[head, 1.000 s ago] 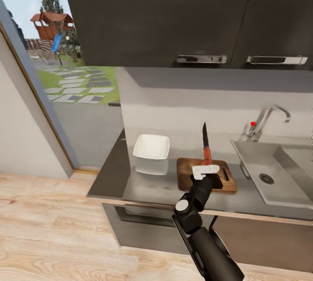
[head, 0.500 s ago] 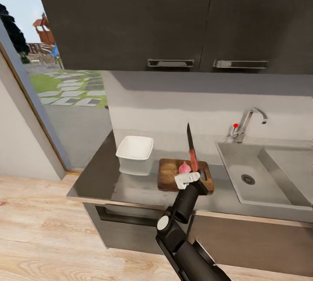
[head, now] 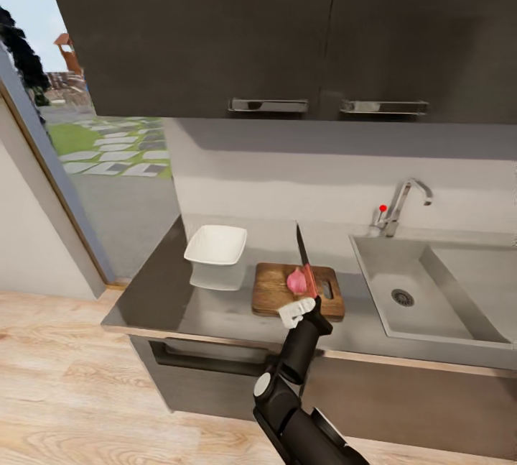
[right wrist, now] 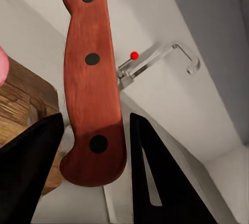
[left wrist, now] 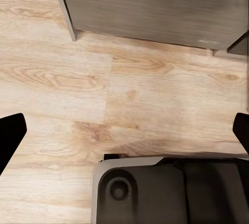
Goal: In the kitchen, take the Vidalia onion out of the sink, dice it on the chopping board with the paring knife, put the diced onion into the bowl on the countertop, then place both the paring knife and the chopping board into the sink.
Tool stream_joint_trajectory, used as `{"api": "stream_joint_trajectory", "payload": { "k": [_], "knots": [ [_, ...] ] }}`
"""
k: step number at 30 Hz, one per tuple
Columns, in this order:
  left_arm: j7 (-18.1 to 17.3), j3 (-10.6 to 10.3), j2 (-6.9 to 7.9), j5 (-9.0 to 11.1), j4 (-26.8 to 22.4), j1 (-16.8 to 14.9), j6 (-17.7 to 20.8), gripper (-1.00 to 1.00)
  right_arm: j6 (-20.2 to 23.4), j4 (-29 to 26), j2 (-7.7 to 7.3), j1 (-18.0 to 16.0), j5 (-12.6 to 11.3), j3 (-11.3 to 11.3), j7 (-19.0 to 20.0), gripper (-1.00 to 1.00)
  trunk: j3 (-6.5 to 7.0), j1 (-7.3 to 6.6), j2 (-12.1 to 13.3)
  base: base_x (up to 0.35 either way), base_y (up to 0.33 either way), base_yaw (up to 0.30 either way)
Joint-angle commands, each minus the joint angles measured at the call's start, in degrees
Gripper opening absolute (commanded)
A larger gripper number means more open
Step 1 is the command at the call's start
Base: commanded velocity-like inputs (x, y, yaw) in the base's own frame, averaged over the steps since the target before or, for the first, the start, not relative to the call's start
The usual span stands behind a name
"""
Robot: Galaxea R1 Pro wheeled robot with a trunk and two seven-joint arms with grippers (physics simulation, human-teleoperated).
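Observation:
The Vidalia onion sits whole on the chopping board, which lies on the countertop between the bowl and the sink. My right gripper hovers at the board's front edge, shut on the paring knife, whose blade points up and away beside the onion. In the right wrist view the red-orange handle stands between the dark fingers, with the onion's edge and the board to one side. My left gripper is open over the wooden floor.
The curved tap with its red knob stands behind the sink. Dark wall cabinets hang above the counter. A glass door is at the left. The robot's base lies under the left gripper.
The whole view has shifted, so the counter appears further left. The onion, hidden behind the right gripper a second ago, now shows on the board. The knife stays held.

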Motion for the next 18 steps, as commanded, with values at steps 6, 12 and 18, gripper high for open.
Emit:
{"api": "stream_joint_trajectory", "payload": {
  "k": [6,12,18],
  "knots": [
    [0.4,-0.3,0.08,0.3,0.3,0.0,-0.2,1.00,0.5,2.0,0.15,0.0,0.2,0.2,-0.1,-1.00,-0.10,0.04,-0.1,0.000,-0.154,0.000],
    [0.4,-0.3,0.08,0.3,0.4,0.0,-0.2,1.00,0.5,2.8,0.25,-0.1,0.2,2.7,0.0,-1.00,-0.10,0.04,-0.1,0.000,-0.015,0.000],
    [0.4,-0.3,0.08,0.3,0.5,0.0,-0.2,1.00,0.4,3.9,0.42,-0.1,0.2,3.2,0.1,-1.00,-0.10,0.04,-0.1,0.000,0.000,0.000]
  ]
}}
